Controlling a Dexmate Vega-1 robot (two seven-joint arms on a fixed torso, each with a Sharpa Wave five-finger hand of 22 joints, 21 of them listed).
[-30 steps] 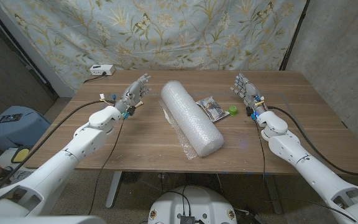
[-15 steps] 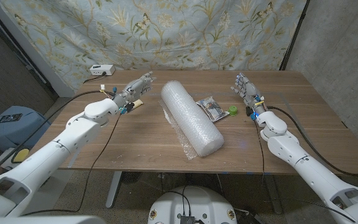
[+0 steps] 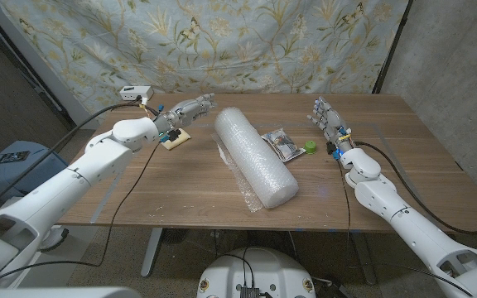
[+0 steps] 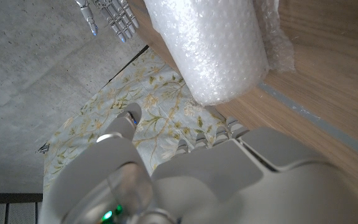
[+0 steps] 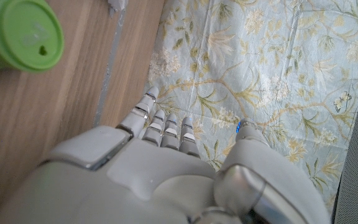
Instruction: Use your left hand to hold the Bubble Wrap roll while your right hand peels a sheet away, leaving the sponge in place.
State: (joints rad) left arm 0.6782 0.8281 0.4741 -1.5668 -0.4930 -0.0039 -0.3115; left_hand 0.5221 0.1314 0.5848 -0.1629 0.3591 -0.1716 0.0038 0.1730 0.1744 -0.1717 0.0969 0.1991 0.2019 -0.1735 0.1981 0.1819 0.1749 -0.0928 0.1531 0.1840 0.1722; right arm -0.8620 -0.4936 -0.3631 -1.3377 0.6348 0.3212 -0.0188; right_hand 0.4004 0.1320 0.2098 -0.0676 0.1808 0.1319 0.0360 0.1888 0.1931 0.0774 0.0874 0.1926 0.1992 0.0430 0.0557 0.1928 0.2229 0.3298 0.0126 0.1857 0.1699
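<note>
Since a second ago my left robot hand has swung away from the counter's left part and reached in toward the far end of the Bubble Wrap roll, with the arm lifted higher; my right robot hand has stayed where it was. The left one now hovers just beside the roll's far end, fingers stretched out toward it and apart, holding nothing and not touching the wrap. My left wrist view shows the roll's round end close ahead of those fingers. The roll lies diagonally on the middle of the counter, a loose edge of sheet spread along its left side. My right robot hand stands upright near the counter's right part, fingers apart and empty. Between it and the roll lie a dark packet and a small green lid, the packet touching the roll.
</note>
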